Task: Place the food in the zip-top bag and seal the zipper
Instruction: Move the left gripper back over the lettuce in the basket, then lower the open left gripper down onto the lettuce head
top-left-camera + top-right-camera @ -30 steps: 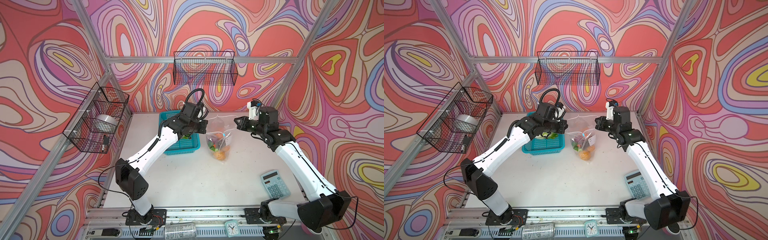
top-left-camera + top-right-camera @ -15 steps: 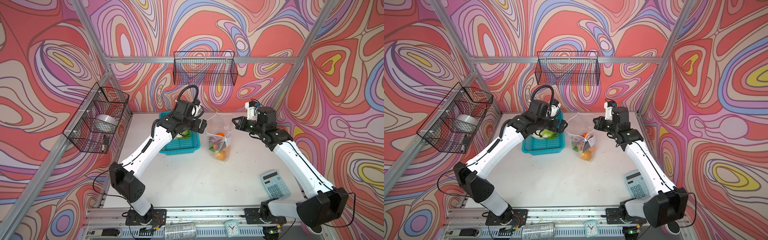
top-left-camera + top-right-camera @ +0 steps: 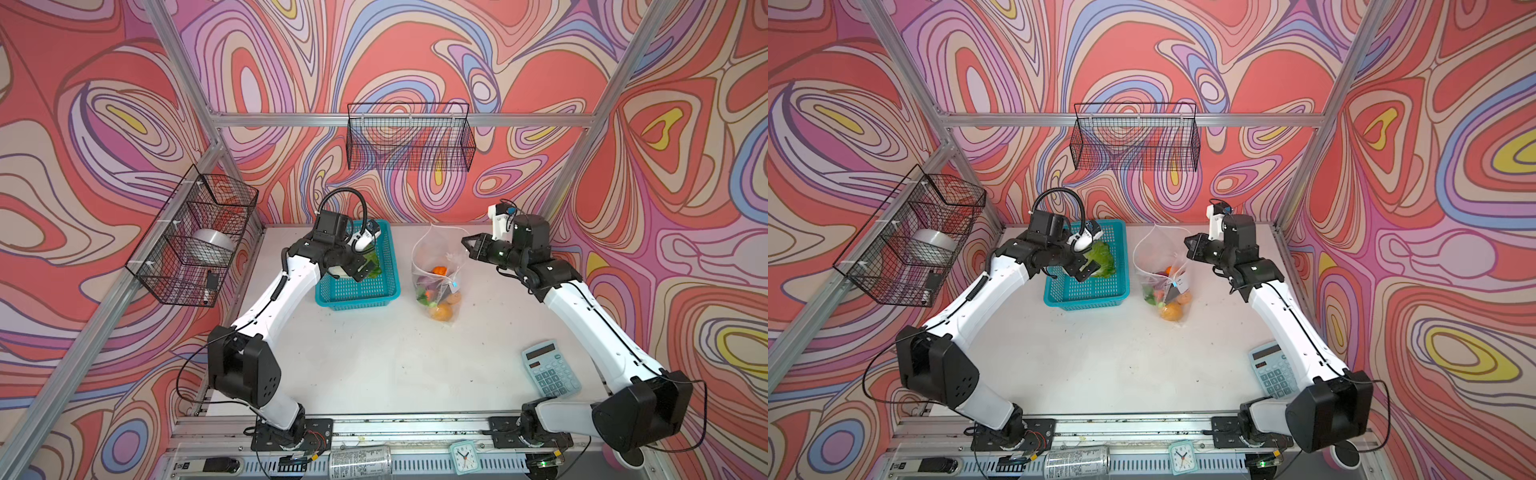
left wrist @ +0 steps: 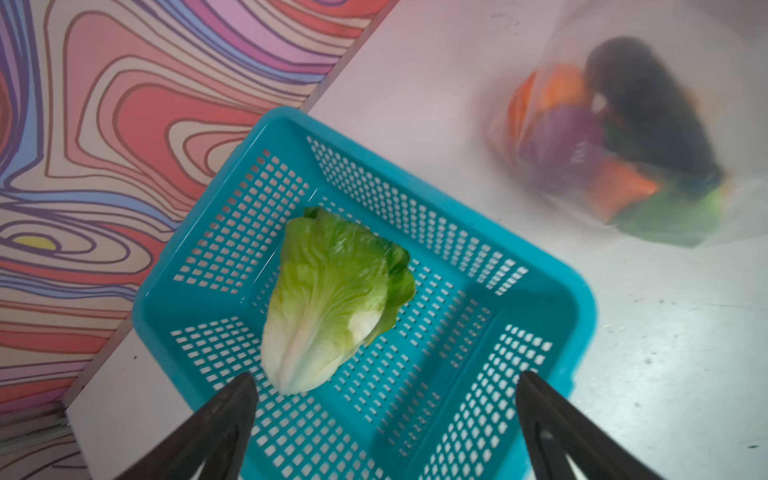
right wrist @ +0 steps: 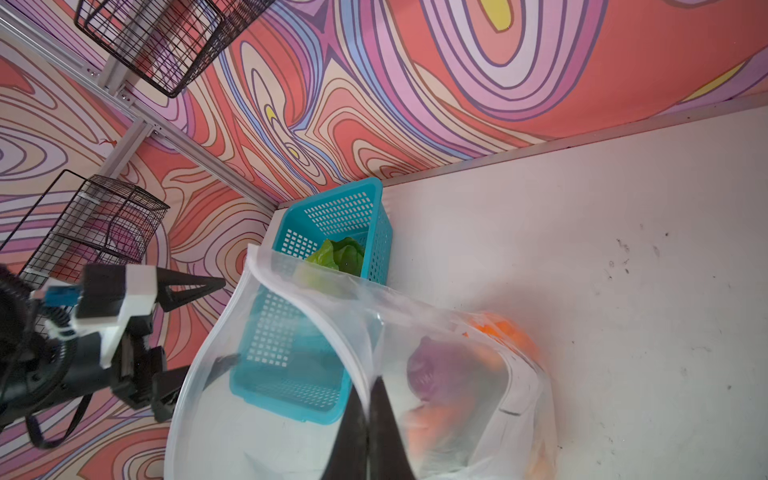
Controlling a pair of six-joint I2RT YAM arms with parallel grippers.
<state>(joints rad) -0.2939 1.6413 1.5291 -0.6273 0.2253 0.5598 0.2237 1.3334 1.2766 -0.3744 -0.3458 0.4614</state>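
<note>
Cabbage (image 4: pixel 332 299) lies in the basket (image 4: pixel 577 307) just ahead of the wide-spread left pincer (image 4: pixel 385 376) — right pincer (image 5: pixel 368 382) clamps the zip-top bag (image 5: pixel 478 415) rim.

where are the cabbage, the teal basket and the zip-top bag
cabbage (image 4: pixel 328 299), left wrist view, middle of its leaves
teal basket (image 3: pixel 357 302), in a top view, its near outer wall
zip-top bag (image 3: pixel 1152 257), in a top view, clear upper side above the food

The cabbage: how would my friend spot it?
Look at the white table, at the back, where a teal basket sits beside the clear zip-top bag. The cabbage lies alone inside that basket: leafy green with a white stem, the only food outside the bag.
</note>
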